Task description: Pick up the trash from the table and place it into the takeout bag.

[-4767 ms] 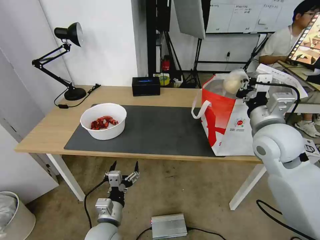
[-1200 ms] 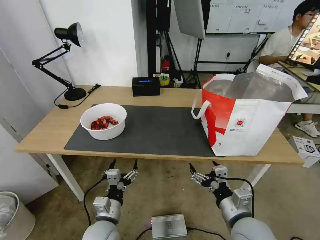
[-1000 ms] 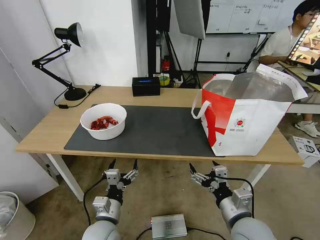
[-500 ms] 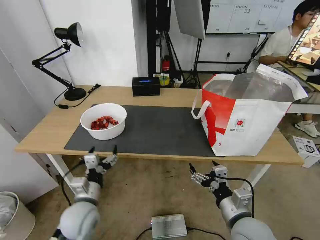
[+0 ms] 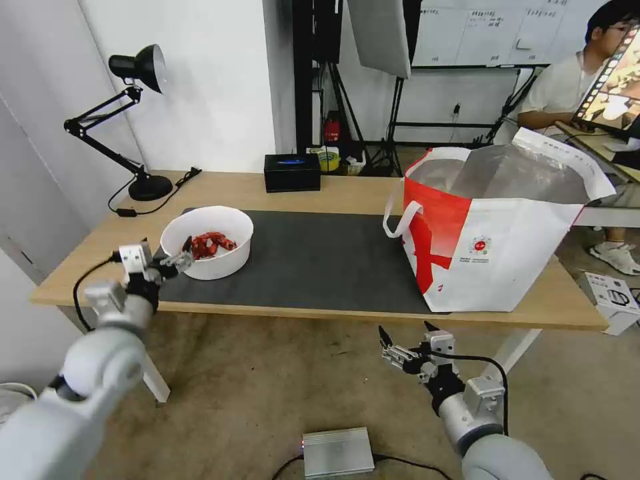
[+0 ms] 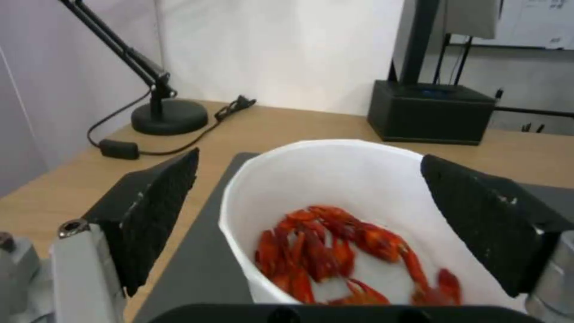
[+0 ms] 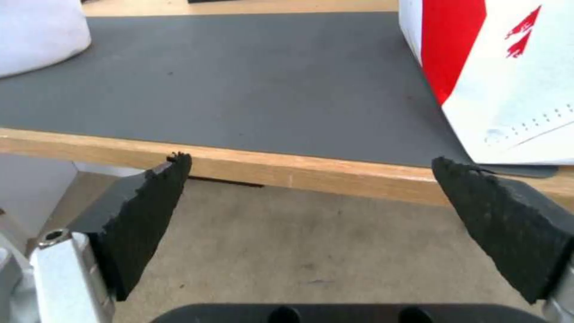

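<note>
Two black serrated pads of left end effector (image 5: 168,257) spread around round white bowl (image 5: 208,242), right end effector (image 5: 405,332) spread, low

white bowl (image 6: 335,179) holding red shellfish scraps (image 6: 353,260), sitting between spread black fingers (image 6: 155,211), lamp base (image 6: 169,115) and black box (image 6: 432,112) standing behind

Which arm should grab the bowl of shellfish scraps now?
Left. The left claw is open above table height beside the white bowl, its fingers framing the bowl in its wrist view. The right claw hangs open just in front of the table edge.
</note>
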